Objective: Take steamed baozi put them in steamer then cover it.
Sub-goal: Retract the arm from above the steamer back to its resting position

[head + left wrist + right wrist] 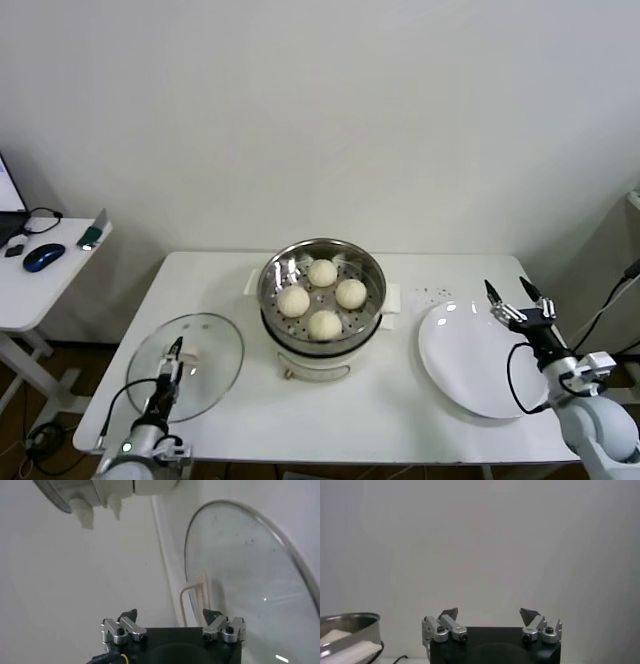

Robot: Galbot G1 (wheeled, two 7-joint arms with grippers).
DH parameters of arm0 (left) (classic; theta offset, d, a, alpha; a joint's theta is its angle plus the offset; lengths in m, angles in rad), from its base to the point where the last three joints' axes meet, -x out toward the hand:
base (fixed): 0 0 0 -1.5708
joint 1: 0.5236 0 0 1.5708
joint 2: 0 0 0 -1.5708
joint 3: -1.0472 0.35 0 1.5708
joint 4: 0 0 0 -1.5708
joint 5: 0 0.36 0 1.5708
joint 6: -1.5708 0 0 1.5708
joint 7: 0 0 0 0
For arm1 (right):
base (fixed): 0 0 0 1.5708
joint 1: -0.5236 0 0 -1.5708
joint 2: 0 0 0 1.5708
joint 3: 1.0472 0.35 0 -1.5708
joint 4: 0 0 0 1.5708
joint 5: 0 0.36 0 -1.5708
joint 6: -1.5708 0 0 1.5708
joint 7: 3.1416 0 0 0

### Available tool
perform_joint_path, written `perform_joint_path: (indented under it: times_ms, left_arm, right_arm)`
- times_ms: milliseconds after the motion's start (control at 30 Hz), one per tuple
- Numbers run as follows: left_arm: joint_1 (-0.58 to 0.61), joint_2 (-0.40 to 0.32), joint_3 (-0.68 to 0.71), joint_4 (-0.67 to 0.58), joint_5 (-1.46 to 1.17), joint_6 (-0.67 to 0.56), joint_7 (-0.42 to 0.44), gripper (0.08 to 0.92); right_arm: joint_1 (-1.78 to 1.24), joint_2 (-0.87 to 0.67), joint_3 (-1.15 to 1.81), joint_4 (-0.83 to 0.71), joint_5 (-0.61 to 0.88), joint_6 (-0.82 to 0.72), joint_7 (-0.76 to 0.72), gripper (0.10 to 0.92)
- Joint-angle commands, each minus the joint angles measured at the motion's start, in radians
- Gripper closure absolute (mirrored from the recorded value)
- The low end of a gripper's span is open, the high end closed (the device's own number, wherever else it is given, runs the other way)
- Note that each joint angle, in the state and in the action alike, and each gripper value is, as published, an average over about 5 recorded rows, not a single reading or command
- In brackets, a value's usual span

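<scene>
All four steamed baozi point(322, 297) sit in the steamer point(322, 300) on its perforated tray, at bench point(400, 420) centre. So the loading step looks done; the white plate point(470, 365) at 3 o'clock from the steamer is bare. Left to do: covering. The cover point(187, 365) lies flat on the bench at about 8 o'clock from the steamer, apart from it, handle up. Left gripper point(175, 350) hovers over the cover right by the white handle point(192, 600), fingers spread wide, holding nothing; not yet gripped. Right gripper point(518, 296) hangs over the plate's far edge at 3 o'clock, fingers also spread wide and empty, idle. Next move is likely the left fingers closing on the handle, then lifting the cover onto the steamer.
</scene>
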Motion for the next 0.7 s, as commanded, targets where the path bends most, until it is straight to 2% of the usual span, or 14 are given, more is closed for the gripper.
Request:
perform_joint_path:
  times_ms: [33, 700]
  left_arm:
    - [-0.079, 0.003, 0.002, 0.109, 0.010, -0.008, -0.121, 0.177]
    - [-0.163, 0.031, 0.036, 0.178, -0.100, -0.019, -0.110, 0.177]
  right_arm:
    - [-0.059, 0.030, 0.045, 0.006, -0.058, 0.004, -0.007, 0.203]
    - [-0.077, 0.067, 0.054, -0.020, -0.128, 0.031, -0.038, 0.203]
